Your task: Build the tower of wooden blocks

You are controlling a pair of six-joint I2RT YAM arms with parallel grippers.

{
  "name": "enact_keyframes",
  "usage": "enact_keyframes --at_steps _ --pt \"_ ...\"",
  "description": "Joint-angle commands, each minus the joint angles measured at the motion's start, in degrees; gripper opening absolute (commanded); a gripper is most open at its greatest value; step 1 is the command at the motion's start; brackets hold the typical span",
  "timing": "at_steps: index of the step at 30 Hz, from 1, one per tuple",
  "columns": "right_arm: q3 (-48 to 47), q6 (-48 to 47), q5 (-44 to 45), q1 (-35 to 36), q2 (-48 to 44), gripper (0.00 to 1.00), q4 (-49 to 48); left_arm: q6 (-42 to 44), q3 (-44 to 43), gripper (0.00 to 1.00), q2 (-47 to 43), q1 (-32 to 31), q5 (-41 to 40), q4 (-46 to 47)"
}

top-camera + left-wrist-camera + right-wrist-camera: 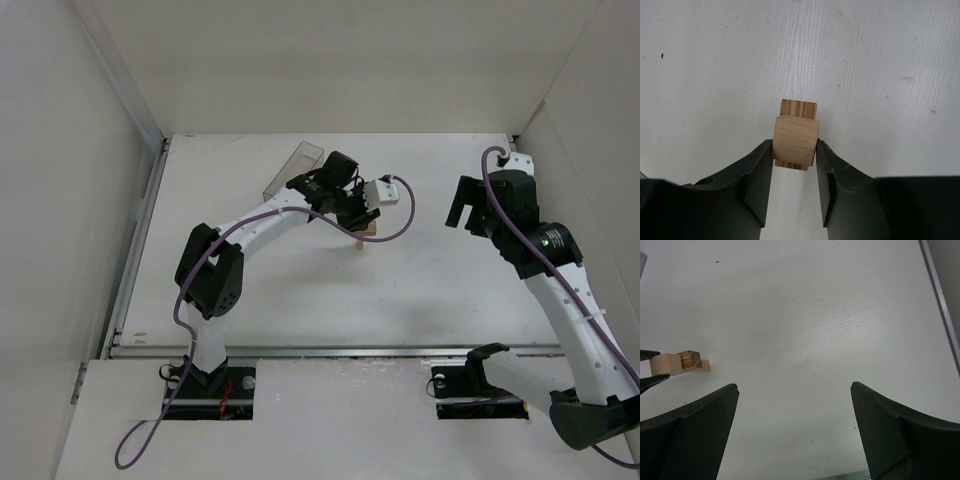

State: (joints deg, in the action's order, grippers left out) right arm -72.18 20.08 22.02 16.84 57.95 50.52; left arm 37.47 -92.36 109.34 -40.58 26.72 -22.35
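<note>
Tower stands in the middle of the counter, under the left arm. The left gripper is clenched on the top block, a finger against each side, with the lower block crosswise beneath it. Whether the two blocks touch, I cannot tell. If the fingers part unevenly or drag on lifting, the top block may twist or tip off. The right gripper hangs released, jaws wide, well apart to the right. Farther back, beside the left arm, lies a clear box; its contents are not discernible.
</note>
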Motion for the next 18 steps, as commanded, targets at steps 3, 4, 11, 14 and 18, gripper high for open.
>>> enact_keyframes --at_steps 3,4,11,14,18 --pt "0.1 -0.7 0.4 -0.5 -1.0 1.0 -2.2 0.5 0.2 0.08 -1.1 -0.4 0.7 0.6" --pt "0.1 -0.7 0.4 -0.5 -1.0 1.0 -2.2 0.5 0.2 0.08 -1.1 -0.4 0.7 0.6" --pt "0.1 -0.7 0.4 -0.5 -1.0 1.0 -2.2 0.5 0.7 0.08 -1.1 -0.4 0.2 0.6" --pt "0.1 -0.7 0.4 -0.5 -1.0 1.0 -2.2 1.0 0.7 0.08 -1.1 -0.4 -0.4 0.6" --pt "0.1 -0.7 0.4 -0.5 -1.0 1.0 -2.2 1.0 0.7 0.08 -1.1 -0.4 -0.4 0.6"
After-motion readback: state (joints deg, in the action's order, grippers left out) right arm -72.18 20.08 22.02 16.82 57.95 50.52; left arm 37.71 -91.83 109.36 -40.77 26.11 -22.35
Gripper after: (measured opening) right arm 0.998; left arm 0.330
